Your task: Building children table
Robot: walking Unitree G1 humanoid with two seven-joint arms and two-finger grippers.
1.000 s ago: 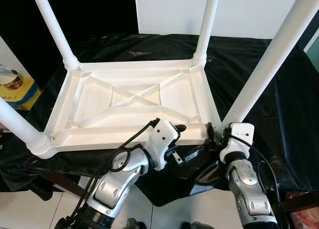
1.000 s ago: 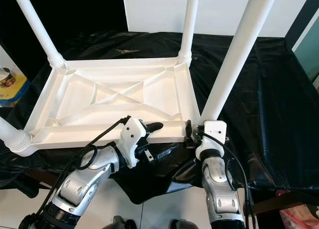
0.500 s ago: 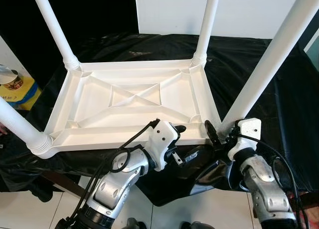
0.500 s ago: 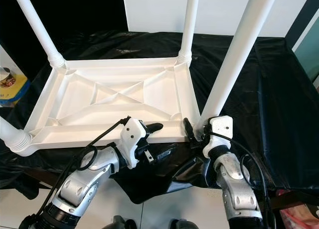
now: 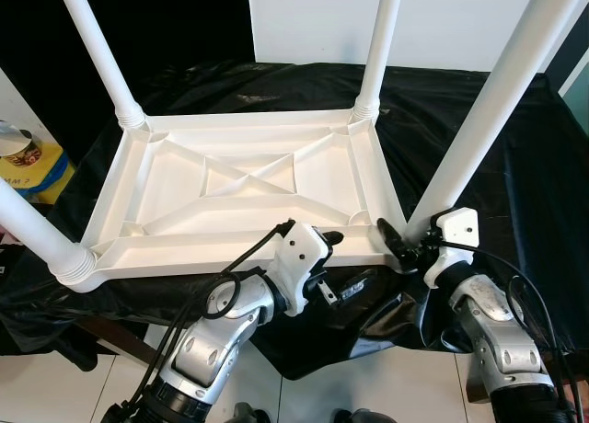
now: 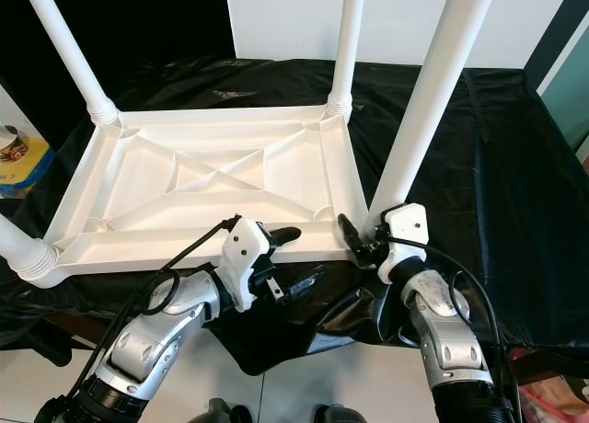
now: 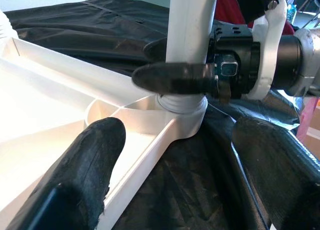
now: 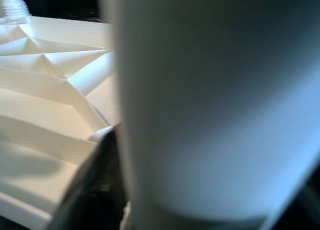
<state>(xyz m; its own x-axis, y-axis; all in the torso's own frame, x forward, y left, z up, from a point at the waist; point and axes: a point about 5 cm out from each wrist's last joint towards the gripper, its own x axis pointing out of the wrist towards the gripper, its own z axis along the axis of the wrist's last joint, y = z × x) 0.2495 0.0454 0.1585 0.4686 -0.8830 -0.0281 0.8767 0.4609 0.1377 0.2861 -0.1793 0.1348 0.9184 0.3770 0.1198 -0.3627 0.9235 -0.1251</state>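
Left eye view: the white children's table point(image 5: 248, 193) lies upside down on a desk draped in a black cover point(image 5: 515, 165), with four white legs standing up from its corners.
Near right leg point(image 5: 479, 120): seated in the corner socket nearest the robot's right arm.
Right tool point(image 5: 405, 242): at the base of that leg, one black finger in front of the socket; its fingers sit around the leg.
Left tool point(image 5: 336, 262): at the near rim of the table, one finger on top of the rim and one below it, fingers apart.

Right eye view: same layout; a yellow and blue box point(image 6: 17, 156) sits at the far left edge, well apart from the work.

Left wrist view: the left tool's fingers point(image 7: 95, 155) are spread, one resting on the table rim. The right tool's finger point(image 7: 175, 77) lies across the leg just above the threaded collar point(image 7: 182, 102).

Right wrist view: the leg point(image 8: 210, 105) is blurred and close between the fingers; contact pressure cannot be judged.

Step in hand (judgement): seating or tightening the near right leg.
Method: keep the leg upright, grip low near the collar, turn without tilting, and let the left tool steady the rim so the table does not slide on the slippery cover.
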